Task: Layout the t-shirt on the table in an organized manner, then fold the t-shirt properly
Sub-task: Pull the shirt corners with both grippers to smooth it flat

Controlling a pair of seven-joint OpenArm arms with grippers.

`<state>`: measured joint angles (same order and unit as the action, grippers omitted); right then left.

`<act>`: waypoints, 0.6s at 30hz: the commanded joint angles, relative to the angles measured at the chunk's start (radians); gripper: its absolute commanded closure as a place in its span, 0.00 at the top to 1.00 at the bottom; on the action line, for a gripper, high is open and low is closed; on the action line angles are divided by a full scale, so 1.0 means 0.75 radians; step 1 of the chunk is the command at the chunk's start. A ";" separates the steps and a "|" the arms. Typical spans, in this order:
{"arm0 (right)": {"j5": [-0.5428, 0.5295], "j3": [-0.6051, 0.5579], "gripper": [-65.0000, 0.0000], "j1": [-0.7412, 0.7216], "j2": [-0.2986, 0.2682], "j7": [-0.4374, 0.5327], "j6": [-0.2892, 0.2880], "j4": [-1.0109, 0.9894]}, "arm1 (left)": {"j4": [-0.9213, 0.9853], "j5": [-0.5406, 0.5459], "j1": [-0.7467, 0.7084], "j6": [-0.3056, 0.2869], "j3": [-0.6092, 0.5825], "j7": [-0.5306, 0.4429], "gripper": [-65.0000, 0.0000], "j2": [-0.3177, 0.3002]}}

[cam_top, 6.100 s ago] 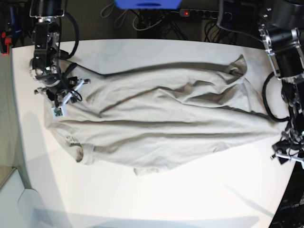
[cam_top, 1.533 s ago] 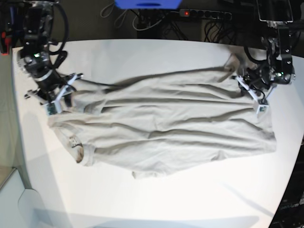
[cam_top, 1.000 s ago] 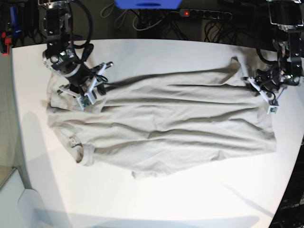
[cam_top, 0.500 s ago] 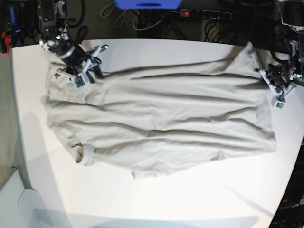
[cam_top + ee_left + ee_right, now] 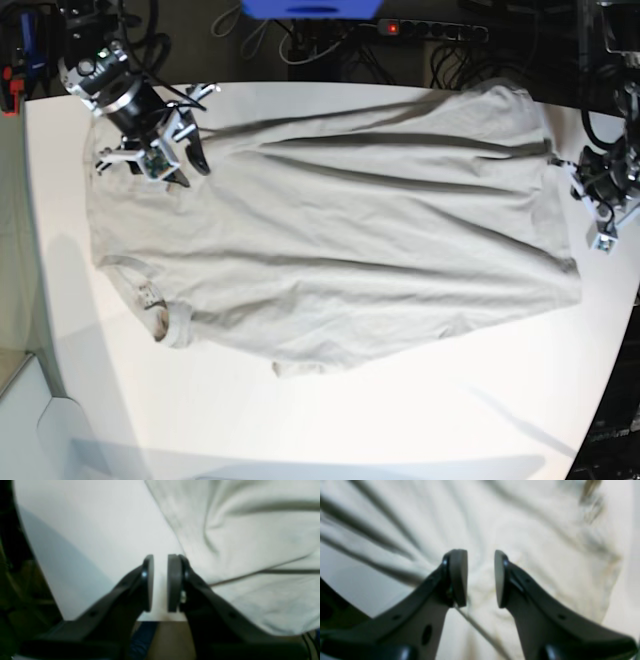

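The beige t-shirt (image 5: 340, 230) lies spread lengthwise across the white table (image 5: 330, 420), with its collar (image 5: 155, 312) at the near left and long shallow creases. My right gripper (image 5: 172, 165) is over the shirt's far-left corner. In the right wrist view the right gripper (image 5: 481, 552) is open, and only the t-shirt (image 5: 532, 530) shows behind the gap. My left gripper (image 5: 598, 228) is just off the shirt's right edge. In the left wrist view the left gripper (image 5: 160, 556) has its jaws slightly apart over the bare table (image 5: 87, 530). The t-shirt (image 5: 250, 530) runs beside its right finger (image 5: 175, 580).
A power strip (image 5: 430, 28), a blue object (image 5: 310, 8) and cables lie behind the table's far edge. The table's curved edge (image 5: 600, 400) falls away at the near right, close to the left arm. The shirt's far hem reaches almost to the far edge.
Both grippers have moved toward the far edge. The shirt has been drawn flatter and wider, and its far corners have spread. The left gripper now sits beyond the shirt's right edge.
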<state>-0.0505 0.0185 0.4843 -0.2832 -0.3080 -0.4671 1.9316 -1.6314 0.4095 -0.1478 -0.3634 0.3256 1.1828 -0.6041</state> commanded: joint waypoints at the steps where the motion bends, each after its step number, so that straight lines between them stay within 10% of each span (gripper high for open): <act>1: -0.009 0.005 0.30 -0.006 -0.008 0.021 0.010 0.026 | -0.039 -0.003 0.041 0.001 0.013 0.001 0.15 0.002; 10: 0.001 0.007 0.30 -0.221 0.080 0.013 0.010 -0.115 | 0.077 -0.019 0.253 0.009 -0.001 -0.001 0.15 0.338; 18: 0.003 0.009 0.30 -0.411 0.076 0.011 0.010 -0.361 | 0.304 -0.179 0.319 0.005 -0.003 -0.001 0.15 0.418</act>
<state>-0.0418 0.0193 0.1772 -0.2184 -0.3134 -0.4667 1.6478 -1.3899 0.2661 0.0807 -0.3592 0.3183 1.1854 -0.2752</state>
